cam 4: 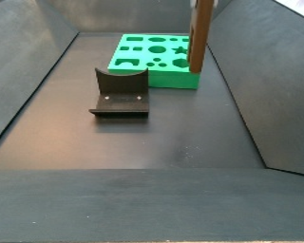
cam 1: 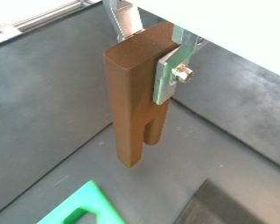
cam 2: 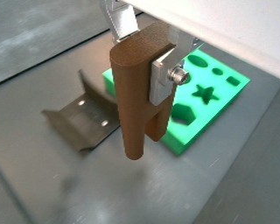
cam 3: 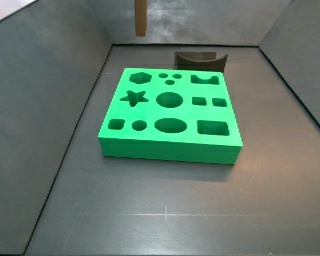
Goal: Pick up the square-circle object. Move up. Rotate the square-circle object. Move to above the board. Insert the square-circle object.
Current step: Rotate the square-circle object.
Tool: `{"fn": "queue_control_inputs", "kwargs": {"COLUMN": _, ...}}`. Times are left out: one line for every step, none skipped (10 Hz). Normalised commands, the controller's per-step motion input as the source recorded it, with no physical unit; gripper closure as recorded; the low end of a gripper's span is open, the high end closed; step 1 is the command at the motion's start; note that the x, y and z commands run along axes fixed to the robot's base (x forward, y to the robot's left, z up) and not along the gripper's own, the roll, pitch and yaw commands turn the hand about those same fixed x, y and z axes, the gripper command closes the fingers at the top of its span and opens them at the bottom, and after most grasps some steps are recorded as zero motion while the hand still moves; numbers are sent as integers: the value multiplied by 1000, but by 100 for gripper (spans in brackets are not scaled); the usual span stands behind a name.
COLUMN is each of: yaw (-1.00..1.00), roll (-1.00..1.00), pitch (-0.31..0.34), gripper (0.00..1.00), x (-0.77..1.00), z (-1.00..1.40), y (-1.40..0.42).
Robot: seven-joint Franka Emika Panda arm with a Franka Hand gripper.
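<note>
The tool [cam 1: 146,54] holds the square-circle object [cam 1: 136,101] above the floor [cam 1: 49,114].

Pincer [cam 1: 154,54] raised well above the counter [cam 1: 60,96], closed on upper end of the square-circle object [cam 1: 133,96], which hangs upright w/ pegs pointing down. In both wrist views one silver finger [cam 1: 174,72] lies flat vs the block's side w/ a screw showing; opp finger [cam 2: 122,22] only partly seen behind block. Arm itself out of frame in both side views.
</note>
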Motion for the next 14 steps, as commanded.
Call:
{"fn": "queue_control_inputs", "kwargs": {"yaw": 21, "roll": 89, "pitch": 38, "gripper": 100, "x": -88, "z": 113, "y": -466}}
{"fn": "queue_control_inputs", "kwargs": {"yaw": -1000, "roll": 4, "pitch": -15, "gripper": 100, "x": 0, "z": 0, "y": 0}}
{"fn": "queue_control_inputs", "kwargs": {"yaw": -1000, "roll": -24, "pitch": -17, "gripper": 100, "x": 18, "z": -26, "y": 126}}
{"fn": "queue_control_inputs", "kwargs": {"yaw": -1000, "roll": -49, "pitch": -22, "gripper": 100, "x": 25, "z": -24, "y": 92}}
{"fn": "queue_control_inputs", "kwargs": {"yaw": -1000, "roll": -57, "pitch": -25, "gripper": 100, "x": 27, "z": -24, "y": 51}}
{"fn": "queue_control_inputs", "kwargs": {"yaw": -872, "roll": -67, "pitch": -23, "gripper": 100, "x": 21, "z": -21, "y": 33}}
{"fn": "queue_control_inputs", "kwargs": {"yaw": -627, "roll": -66, "pitch": -18, "gripper": 100, "x": 16, "z": -16, "y": 28}}
{"fn": "queue_control_inputs", "kwargs": {"yaw": -403, "roll": -63, "pitch": -14, "gripper": 100, "x": 14, "z": -16, "y": 22}}
{"fn": "queue_control_inputs", "kwargs": {"yaw": -204, "roll": -59, "pitch": -11, "gripper": 100, "x": 12, "z": -14, "y": 16}}
{"fn": "queue_control_inputs", "kwargs": {"yaw": -1000, "roll": -18, "pitch": -3, "gripper": 100, "x": -32, "z": 0, "y": -87}}
{"fn": "queue_control_inputs", "kwargs": {"yaw": -1000, "roll": -19, "pitch": -2, "gripper": 100, "x": -33, "z": 1, "y": -84}}
{"fn": "queue_control_inputs", "kwargs": {"yaw": -1000, "roll": -21, "pitch": -4, "gripper": 100, "x": -28, "z": 9, "y": -54}}
{"fn": "queue_control_inputs", "kwargs": {"yaw": -1000, "roll": -25, "pitch": -5, "gripper": 100, "x": -26, "z": 10, "y": -23}}
{"fn": "queue_control_inputs", "kwargs": {"yaw": -1000, "roll": -28, "pitch": -6, "gripper": 100, "x": -24, "z": 11, "y": -11}}
